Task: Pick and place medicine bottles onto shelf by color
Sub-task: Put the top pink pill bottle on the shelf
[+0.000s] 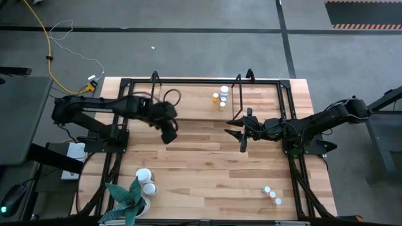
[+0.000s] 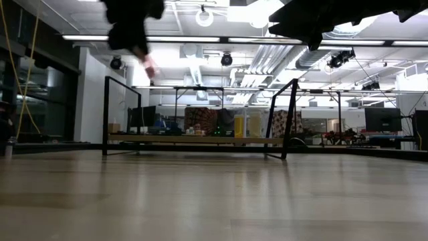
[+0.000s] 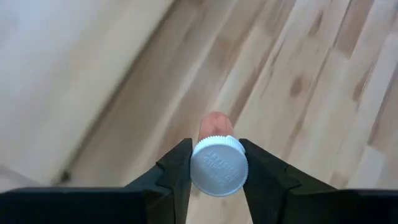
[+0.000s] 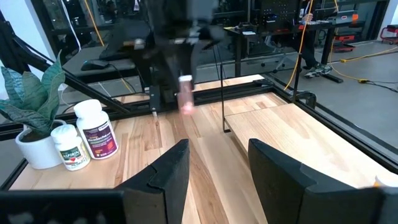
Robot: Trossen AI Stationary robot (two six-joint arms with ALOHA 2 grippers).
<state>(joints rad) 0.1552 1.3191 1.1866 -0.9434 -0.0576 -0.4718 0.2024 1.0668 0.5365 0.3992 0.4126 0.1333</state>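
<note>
Left tool (image 3: 214, 180) is clamped on a small bottle (image 3: 217, 163) with a white cap and orange-pink body, carried well above the desk (image 1: 207, 163), roughly mid-desk on the left, short of the shelf (image 1: 257, 94). Low view shows that bottle hanging high under the dark arm, nothing under it.

Right tool (image 4: 217, 168) hovers with jaws apart and nothing between them, near the shelf's front edge on the right side of the desk.

Progress, judged from layout:
- Done: a cluster of small bottles (image 1: 221, 97) already sits on the shelf board, white and orange tops close together. Exact count is hard to tell.
- In transit: the one in the left tool.
- Left: two larger white bottles (image 1: 146, 182) by the plant (image 1: 125, 198) at the near-left corner, and three tiny ones (image 1: 272, 195) at the near-right corner.

So partway through, likely under half. Whether the colour grouping on the shelf is right I can't confirm from here.
</note>
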